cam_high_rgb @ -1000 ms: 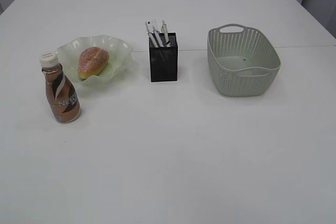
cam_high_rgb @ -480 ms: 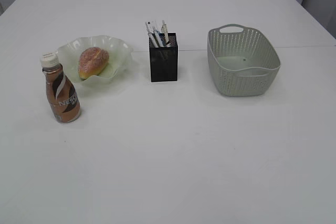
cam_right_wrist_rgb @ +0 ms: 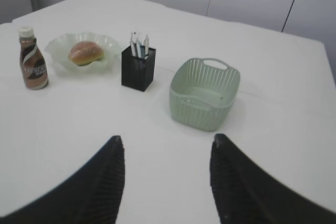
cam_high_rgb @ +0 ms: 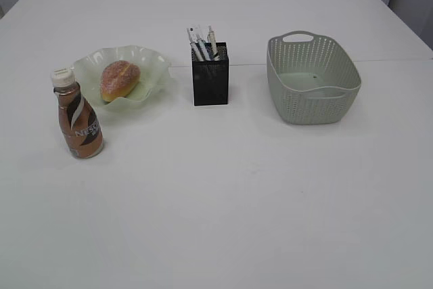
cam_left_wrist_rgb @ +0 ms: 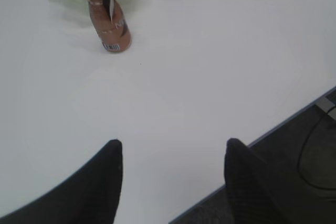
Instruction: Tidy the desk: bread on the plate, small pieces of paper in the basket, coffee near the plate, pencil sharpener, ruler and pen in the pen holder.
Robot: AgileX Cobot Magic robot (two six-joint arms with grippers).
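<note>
The bread (cam_high_rgb: 120,80) lies on the pale green wavy plate (cam_high_rgb: 152,65). A brown coffee bottle (cam_high_rgb: 78,116) stands just in front-left of the plate. Pens (cam_high_rgb: 201,42) stick out of the black mesh pen holder (cam_high_rgb: 210,83). The grey-green basket (cam_high_rgb: 312,79) stands to the right; I see no paper in it from here. Pencil sharpener and ruler are not visible. Neither arm shows in the exterior view. My left gripper (cam_left_wrist_rgb: 173,148) hangs open over the table's near-left edge, far from the coffee (cam_left_wrist_rgb: 107,18). My right gripper (cam_right_wrist_rgb: 167,142) is open above bare table, short of the basket (cam_right_wrist_rgb: 205,94).
The table edge (cam_left_wrist_rgb: 283,124) runs diagonally under the left gripper, with dark floor and a cable beyond. In the right wrist view the plate (cam_right_wrist_rgb: 55,51), pen holder (cam_right_wrist_rgb: 138,68) and coffee (cam_right_wrist_rgb: 33,59) stand in a row well ahead of the fingers.
</note>
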